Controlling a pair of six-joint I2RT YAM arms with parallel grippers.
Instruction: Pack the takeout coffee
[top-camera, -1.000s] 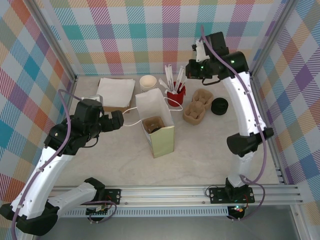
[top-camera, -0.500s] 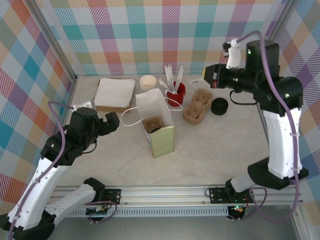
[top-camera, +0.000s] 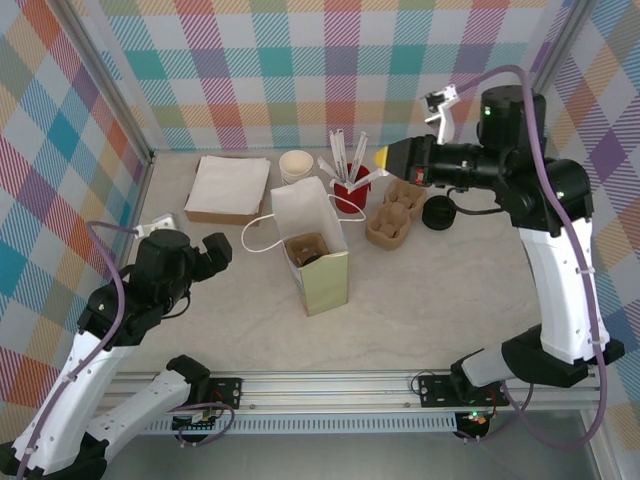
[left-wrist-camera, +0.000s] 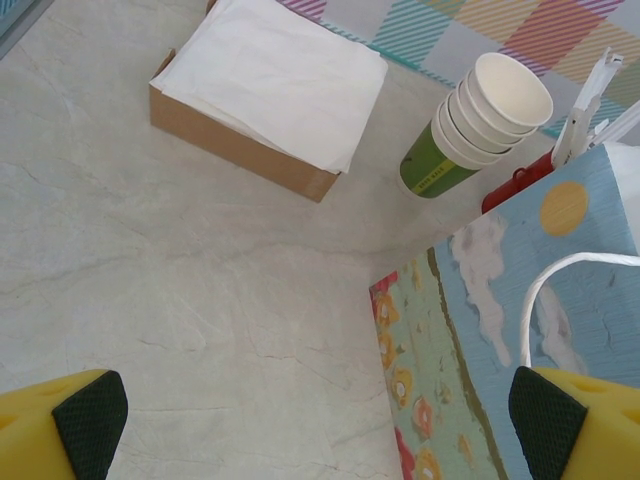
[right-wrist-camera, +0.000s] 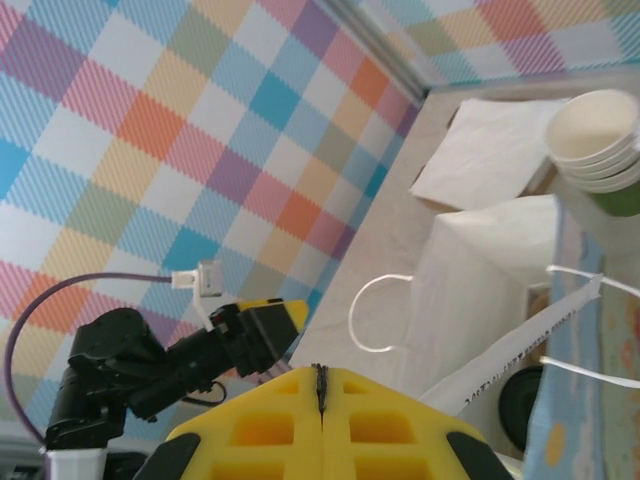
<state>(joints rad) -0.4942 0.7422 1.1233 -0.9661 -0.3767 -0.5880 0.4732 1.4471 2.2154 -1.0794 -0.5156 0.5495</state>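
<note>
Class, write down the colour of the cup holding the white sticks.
The cup is red; the top external view shows it best.

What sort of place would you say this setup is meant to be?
Likely a mock café takeout counter in a robot test cell: a stack of green paper cups, pulp cup carriers and an open paper bag, enclosed by plaid walls.

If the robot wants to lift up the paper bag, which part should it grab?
Probably the white loop handle on the left side of the paper bag, coming in from the left. The loop hangs outward there, clear of the bag wall, facing the open left gripper. The bag stands upright with its top open, and its thin walls would likely crumple if pinched.
</note>
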